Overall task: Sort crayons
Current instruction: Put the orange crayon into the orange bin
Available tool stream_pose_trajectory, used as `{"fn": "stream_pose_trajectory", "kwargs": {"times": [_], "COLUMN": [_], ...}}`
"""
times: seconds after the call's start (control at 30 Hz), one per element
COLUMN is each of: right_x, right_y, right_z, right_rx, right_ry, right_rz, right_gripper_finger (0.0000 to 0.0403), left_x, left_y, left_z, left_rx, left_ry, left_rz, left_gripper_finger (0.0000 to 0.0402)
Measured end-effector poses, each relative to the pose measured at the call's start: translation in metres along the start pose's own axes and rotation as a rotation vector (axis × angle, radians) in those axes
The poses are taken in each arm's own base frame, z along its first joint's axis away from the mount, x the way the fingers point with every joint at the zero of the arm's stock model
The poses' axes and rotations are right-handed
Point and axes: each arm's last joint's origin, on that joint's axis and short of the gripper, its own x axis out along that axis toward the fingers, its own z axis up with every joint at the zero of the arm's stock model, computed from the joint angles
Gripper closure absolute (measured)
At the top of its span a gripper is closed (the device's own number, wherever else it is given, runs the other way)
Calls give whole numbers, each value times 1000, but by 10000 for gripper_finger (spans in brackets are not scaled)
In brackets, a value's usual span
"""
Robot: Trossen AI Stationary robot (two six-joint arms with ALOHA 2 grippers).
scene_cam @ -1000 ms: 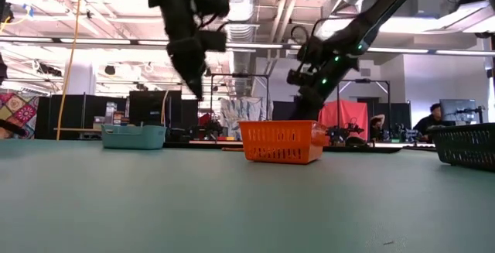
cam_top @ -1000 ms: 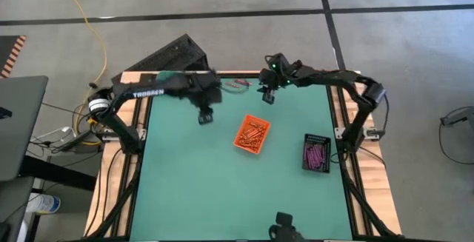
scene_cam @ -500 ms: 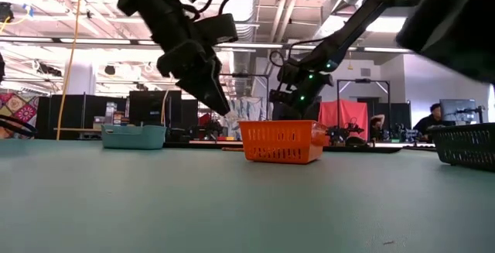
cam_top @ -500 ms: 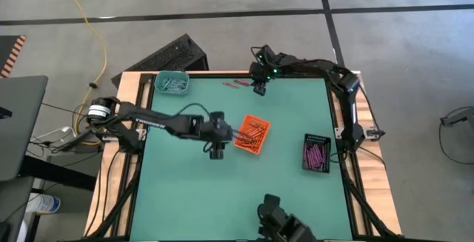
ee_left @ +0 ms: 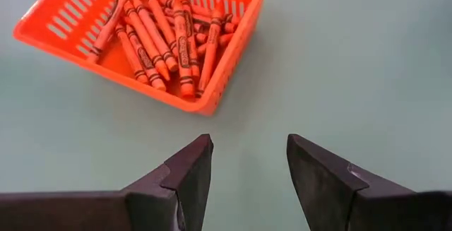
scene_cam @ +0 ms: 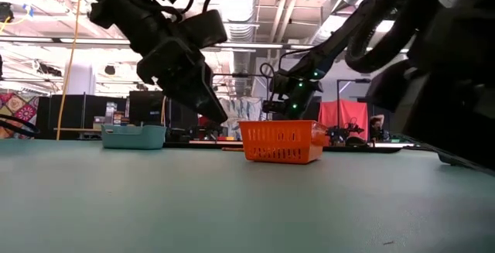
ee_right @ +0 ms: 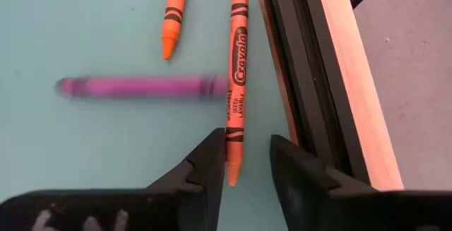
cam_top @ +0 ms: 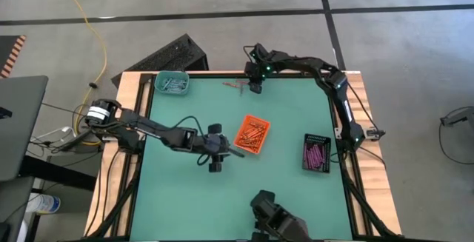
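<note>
Right wrist view: open dark right gripper [ee_right: 244, 160] poised over loose crayons at the table's far edge.

Fingers parted and empty, straddling the tip end of a long orange paper-wrapped crayon [ee_right: 236, 83] lying lengthwise just beside the black metal table rail [ee_right: 296, 83]. Close alongside, a purple-pink crayon [ee_right: 141, 86] lying crosswise, its end almost touching the orange one, and a second, shorter orange crayon [ee_right: 173, 12] farther out. Likely trouble: outer finger jamming against the rail on descent; a pinch near the tip tilting or flicking the crayon; purple one nudged and rolled across the smooth green table top [ee_right: 85, 160]. Elsewhere, open and empty left gripper [ee_left: 247, 171] low near the orange plastic slotted basket of orange crayons [ee_left: 205, 107]; possible bump against its wall.
</note>
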Motion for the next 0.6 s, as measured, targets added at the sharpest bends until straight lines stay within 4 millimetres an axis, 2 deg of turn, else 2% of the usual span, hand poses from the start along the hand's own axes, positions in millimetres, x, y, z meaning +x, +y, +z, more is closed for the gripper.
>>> {"fn": "stream_pose_trajectory", "kwargs": {"times": [0.2,0.5,0.6], "right_x": [2,3,3], "right_y": [1,11,14], "right_z": [5,5,5], "right_rx": [-12,-87,-99], "right_ry": [28,89,96], "right_rz": [-10,-2,-2], "right_gripper_finger": [284,382,397], "left_x": [-2,-2,-2], "left_y": [-8,-9,-9], "left_z": [2,2,2], "left_rx": [13,21,21], "left_ry": [-23,-24,-24], "left_rz": [-4,3,2], "left_gripper_finger": [229,228,228]}}
